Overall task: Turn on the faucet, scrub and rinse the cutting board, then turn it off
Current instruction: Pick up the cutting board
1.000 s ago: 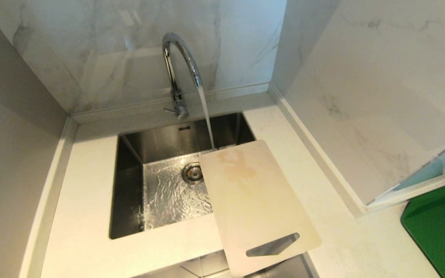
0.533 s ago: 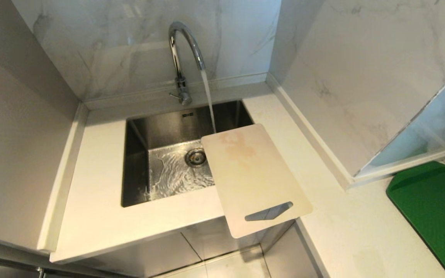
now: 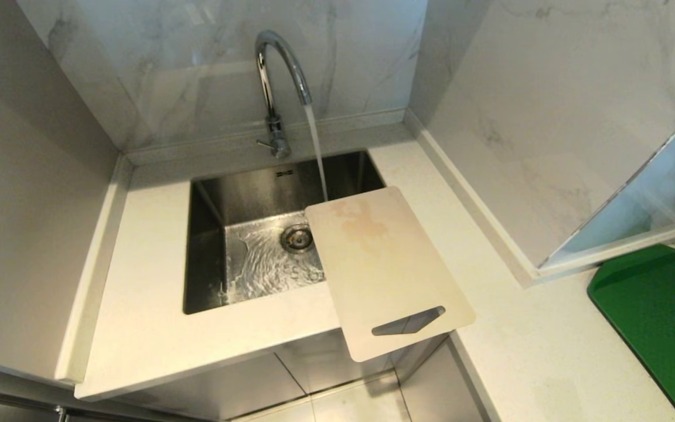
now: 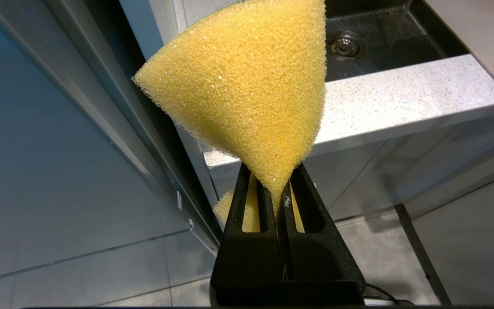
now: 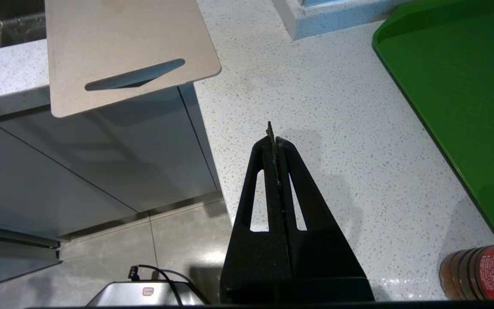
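Note:
The chrome faucet (image 3: 276,76) runs, its stream falling into the steel sink (image 3: 214,193) just past the far edge of the cutting board (image 3: 381,264). The cream board lies across the sink's right rim, its slot-handle end (image 5: 131,75) overhanging the counter front. Neither arm shows in the head view. My left gripper (image 4: 278,195) is shut on a yellow sponge (image 4: 247,81), held well above counter height in front of the counter edge. My right gripper (image 5: 274,139) is shut and empty, over the counter to the right of the board.
A green tray (image 3: 660,316) lies on the counter at the right; a spice jar (image 5: 483,272) stands near its front. Marble walls enclose the sink corner. Grey cabinet fronts (image 5: 101,159) and tiled floor lie below the counter edge.
The whole head view has shifted: the sink and board sit smaller and higher, with cabinet fronts and floor now showing below. The board and running water are as before.

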Robot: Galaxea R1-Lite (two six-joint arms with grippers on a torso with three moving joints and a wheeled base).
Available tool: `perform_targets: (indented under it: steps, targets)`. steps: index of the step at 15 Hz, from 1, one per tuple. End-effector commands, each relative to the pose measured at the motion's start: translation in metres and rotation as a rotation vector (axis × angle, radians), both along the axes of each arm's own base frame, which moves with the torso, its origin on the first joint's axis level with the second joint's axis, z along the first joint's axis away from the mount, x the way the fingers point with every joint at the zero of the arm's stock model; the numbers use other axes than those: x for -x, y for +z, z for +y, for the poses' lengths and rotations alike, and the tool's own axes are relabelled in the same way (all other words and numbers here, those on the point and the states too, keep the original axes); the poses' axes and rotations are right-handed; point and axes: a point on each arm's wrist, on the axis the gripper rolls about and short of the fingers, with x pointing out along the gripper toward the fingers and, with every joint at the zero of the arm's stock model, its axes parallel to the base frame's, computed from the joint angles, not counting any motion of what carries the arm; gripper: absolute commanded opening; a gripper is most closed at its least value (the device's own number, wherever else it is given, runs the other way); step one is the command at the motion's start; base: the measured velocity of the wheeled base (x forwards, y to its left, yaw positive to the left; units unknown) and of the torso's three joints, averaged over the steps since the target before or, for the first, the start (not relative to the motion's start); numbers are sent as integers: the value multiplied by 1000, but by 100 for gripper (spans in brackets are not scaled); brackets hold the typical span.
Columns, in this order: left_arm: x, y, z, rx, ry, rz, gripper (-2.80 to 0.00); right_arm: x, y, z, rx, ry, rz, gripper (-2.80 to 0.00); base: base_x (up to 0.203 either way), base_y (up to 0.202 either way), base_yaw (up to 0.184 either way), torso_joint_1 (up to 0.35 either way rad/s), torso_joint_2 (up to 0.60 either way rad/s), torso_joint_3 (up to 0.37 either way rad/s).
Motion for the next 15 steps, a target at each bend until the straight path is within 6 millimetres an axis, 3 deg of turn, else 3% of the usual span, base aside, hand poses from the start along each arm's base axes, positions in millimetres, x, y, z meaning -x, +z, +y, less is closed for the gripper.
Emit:
perform_targets:
  steps: [1,5,7,10,15]
  targets:
    - [0,0,0,0,1,-2,-280,2,5,0,1,-7,-16,-280,0,0,0,0,0,0]
    - [0,0,0,0,1,-2,-280,15,55,0,-15,-5,-5,-280,0,0,0,0,0,0]
    - [0,0,0,0,0,-2,-280,3,91,0,-95,-3,106,-280,0,0,0,0,0,0]
    - [0,0,0,0,1,-2,-280,-42,131,0,-274,-31,299,-280,0,0,0,0,0,0]
    - [0,0,0,0,1,-2,-280,-135,140,3,-733,-193,633,-280,0,0,0,0,0,0]
